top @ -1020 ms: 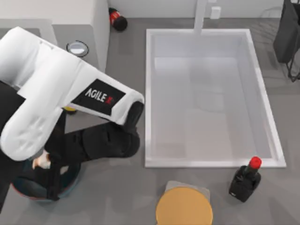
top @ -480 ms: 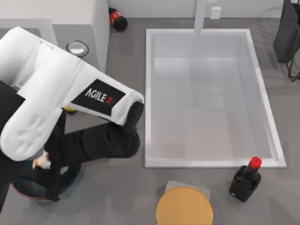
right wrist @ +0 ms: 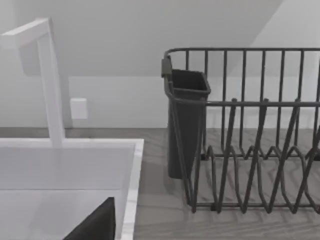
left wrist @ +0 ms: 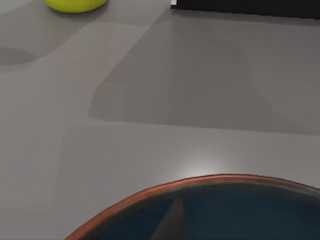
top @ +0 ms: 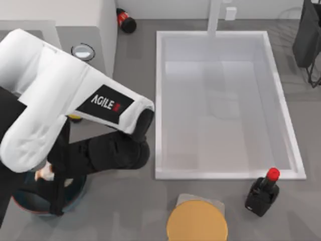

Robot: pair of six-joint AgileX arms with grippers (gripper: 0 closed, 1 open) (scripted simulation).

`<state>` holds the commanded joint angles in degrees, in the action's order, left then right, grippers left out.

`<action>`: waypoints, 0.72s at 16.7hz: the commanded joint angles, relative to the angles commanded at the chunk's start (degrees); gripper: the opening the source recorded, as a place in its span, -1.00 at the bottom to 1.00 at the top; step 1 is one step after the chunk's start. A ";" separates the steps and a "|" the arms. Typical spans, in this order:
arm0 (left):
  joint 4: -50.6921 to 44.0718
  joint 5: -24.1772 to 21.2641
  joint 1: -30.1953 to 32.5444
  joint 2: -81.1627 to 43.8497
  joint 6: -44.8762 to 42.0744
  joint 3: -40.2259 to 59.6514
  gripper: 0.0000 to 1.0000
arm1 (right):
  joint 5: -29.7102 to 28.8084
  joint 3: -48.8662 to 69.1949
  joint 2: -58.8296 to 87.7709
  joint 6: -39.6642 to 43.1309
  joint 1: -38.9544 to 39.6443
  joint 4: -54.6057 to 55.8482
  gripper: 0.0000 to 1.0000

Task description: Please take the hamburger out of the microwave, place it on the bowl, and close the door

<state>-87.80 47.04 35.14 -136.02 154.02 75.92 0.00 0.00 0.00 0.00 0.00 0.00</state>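
We counted one bowl (top: 22, 203), one hamburger (top: 45, 173), one microwave (top: 75, 30), one sink (top: 225, 173), two red-capped bottles (top: 263, 191), one orange disc (top: 197, 221), one dish rack (right wrist: 245, 135).

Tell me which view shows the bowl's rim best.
The left wrist view: the bowl sits close up, its reddish-brown rim an unbroken arc over the dark teal inside. In the top view the bowl lies at the table's lower left, mostly covered by the left arm. The right wrist view faces the sink and dish rack.
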 joint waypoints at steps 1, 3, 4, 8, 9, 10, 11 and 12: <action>0.00 0.00 0.00 0.00 0.00 0.00 1.00 | 0.00 0.00 0.00 0.00 0.00 0.00 1.00; 0.00 0.00 0.00 0.00 0.00 0.00 1.00 | 0.00 0.00 0.00 0.00 0.00 0.00 1.00; 0.00 0.00 0.00 0.00 0.00 0.00 1.00 | 0.00 0.00 0.00 0.00 0.00 0.00 1.00; 0.09 -0.01 0.24 4.23 0.93 -0.61 1.00 | 0.00 0.00 0.00 0.00 0.00 0.00 1.00; 1.23 -0.81 -0.50 5.83 -0.81 -1.75 1.00 | 0.00 0.00 0.00 0.00 0.00 0.00 1.00; 2.73 -1.86 -1.46 7.98 -3.14 -3.24 1.00 | 0.00 0.00 0.00 0.00 0.00 0.00 1.00; 4.56 -3.11 -2.60 10.64 -6.05 -5.03 1.00 | 0.00 0.00 0.00 0.00 0.00 0.00 1.00; 6.69 -4.55 -3.90 13.79 -9.56 -7.11 1.00 | 0.00 0.00 0.00 0.00 0.00 0.00 1.00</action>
<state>-81.12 42.49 31.24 -122.23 144.46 68.81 0.00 0.00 0.00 0.00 0.00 0.00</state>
